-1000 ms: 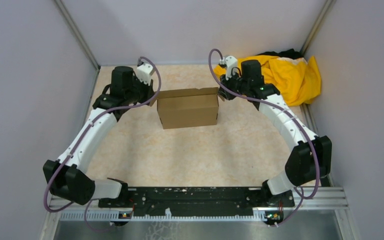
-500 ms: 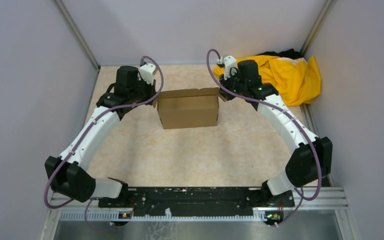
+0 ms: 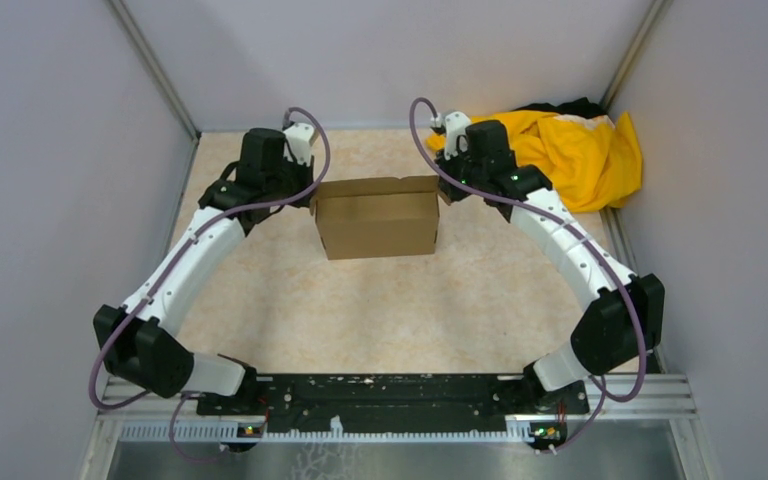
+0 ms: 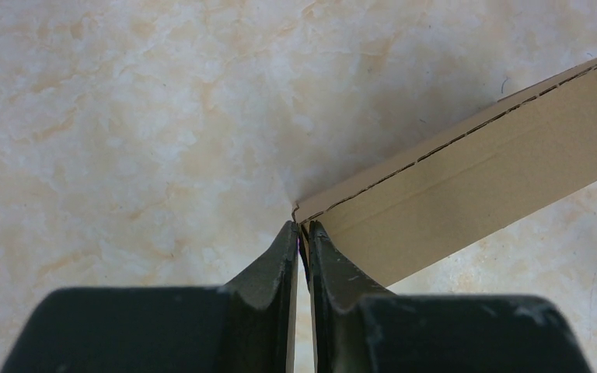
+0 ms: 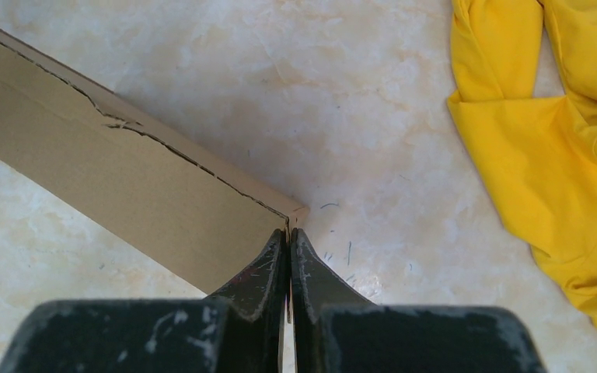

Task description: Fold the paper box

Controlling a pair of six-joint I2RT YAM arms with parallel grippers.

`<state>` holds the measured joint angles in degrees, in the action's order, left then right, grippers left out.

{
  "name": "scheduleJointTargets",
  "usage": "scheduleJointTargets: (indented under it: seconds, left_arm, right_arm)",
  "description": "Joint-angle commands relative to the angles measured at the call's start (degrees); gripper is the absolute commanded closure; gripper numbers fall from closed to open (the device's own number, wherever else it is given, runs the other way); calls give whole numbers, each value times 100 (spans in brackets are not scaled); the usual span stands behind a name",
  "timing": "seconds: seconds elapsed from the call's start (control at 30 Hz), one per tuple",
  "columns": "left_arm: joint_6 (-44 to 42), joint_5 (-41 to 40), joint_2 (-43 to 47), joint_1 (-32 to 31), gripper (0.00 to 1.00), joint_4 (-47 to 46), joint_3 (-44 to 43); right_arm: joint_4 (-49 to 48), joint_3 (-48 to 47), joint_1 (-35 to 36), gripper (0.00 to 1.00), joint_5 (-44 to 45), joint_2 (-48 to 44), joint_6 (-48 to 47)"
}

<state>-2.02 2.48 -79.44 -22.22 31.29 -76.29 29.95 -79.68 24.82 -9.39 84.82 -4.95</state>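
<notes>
1. While both arms reach in from the sides, the paper box (image 3: 376, 225) stands at the far middle of the table (image 3: 400, 310).
2. The left gripper (image 4: 301, 233) is almost closed and pinches the thin cardboard at the box's upper left corner.
3. The right gripper (image 5: 288, 237) is pressed together on the upper right corner, near the yellow cloth (image 5: 544, 155).
4. I think both corners are held so that the flap folds evenly.
</notes>
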Motion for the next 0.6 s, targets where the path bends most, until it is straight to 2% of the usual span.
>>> scheduleJointTargets:
  seconds: [0.0, 0.57]
  left_arm:
    - [429, 53, -137, -245, 86, 73, -195]
    - [1011, -372, -242, -432, 86, 273, -352]
  right_arm:
    - [-236, -284, 246, 100, 141, -35, 386]
    - [-140, -355, 355, 100, 423, -5, 1150]
